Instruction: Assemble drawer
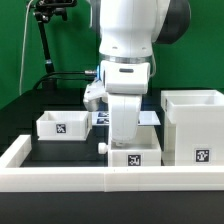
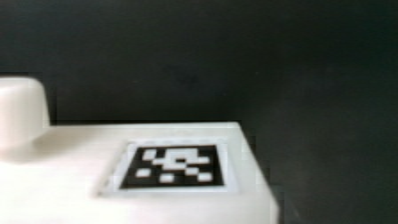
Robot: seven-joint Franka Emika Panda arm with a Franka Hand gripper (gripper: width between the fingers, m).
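A small white tray point(image 1: 133, 157) with a square tag stands just behind the rim wall, in the middle of the exterior view. My gripper point(image 1: 126, 142) is lowered straight onto its top; the fingers are hidden behind the hand and the tray. In the wrist view the tray point(image 2: 71, 175) fills the near field, blurred, with its tag point(image 2: 175, 165) and a white knob point(image 2: 18, 115); no fingers show. A second small tray point(image 1: 62, 124) sits at the exterior view's left. The tall box-shaped shell point(image 1: 195, 125) stands at the exterior view's right.
The long low white rim wall point(image 1: 60, 165) runs along the front and down the left side. The marker board point(image 1: 152, 118) lies behind the arm. A black stand point(image 1: 45, 45) rises at the back left. Dark mat point(image 2: 214, 60) lies around the parts.
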